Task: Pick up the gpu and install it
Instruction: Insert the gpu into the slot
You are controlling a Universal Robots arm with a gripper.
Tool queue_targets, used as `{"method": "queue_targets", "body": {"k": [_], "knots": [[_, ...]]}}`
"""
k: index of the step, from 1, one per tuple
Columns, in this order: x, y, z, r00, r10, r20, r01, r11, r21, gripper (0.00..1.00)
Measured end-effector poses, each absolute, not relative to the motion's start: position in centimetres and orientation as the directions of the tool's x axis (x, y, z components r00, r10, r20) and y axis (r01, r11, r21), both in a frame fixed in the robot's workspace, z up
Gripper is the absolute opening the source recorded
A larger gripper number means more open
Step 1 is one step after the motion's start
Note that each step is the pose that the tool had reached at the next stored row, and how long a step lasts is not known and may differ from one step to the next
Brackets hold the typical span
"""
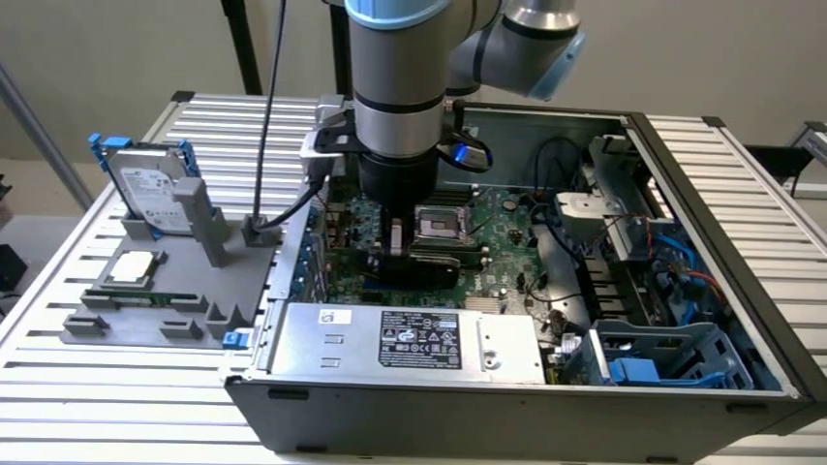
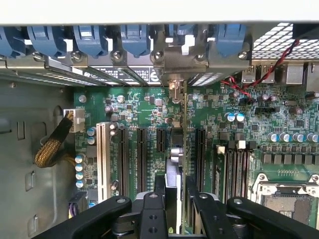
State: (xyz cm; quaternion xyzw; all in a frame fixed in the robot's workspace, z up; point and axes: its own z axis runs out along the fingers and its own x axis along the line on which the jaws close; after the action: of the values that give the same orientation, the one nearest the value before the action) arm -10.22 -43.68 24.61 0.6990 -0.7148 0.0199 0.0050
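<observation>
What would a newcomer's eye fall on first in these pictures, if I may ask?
The grey arm reaching down into the open computer case draws the eye first. In the wrist view its fingers clamp the gpu, edge-on above the green motherboard slots. At the exterior view's left, a hard drive with blue rails stands upright in a grey fixture.

An open tower case (image 1: pixel 517 426) lies on a slatted metal table (image 1: pixel 77 407), its green motherboard (image 1: pixel 505 218) exposed beside a silver power supply (image 1: pixel 407 339) and a blue drive cage (image 1: pixel 672 354). At the exterior view's left, a grey fixture (image 1: pixel 142 325) holds three parts — a blue-railed hard drive (image 1: pixel 149 184) standing upright, a processor chip (image 1: pixel 132 268) and a memory stick (image 1: pixel 142 297).
</observation>
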Motion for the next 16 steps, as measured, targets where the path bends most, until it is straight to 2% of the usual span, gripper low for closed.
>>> {"method": "queue_targets", "body": {"k": [16], "knots": [[-10.23,-43.72,24.34,-0.013,-0.999,0.035,-1.000,0.012,-0.021,0.27]]}}
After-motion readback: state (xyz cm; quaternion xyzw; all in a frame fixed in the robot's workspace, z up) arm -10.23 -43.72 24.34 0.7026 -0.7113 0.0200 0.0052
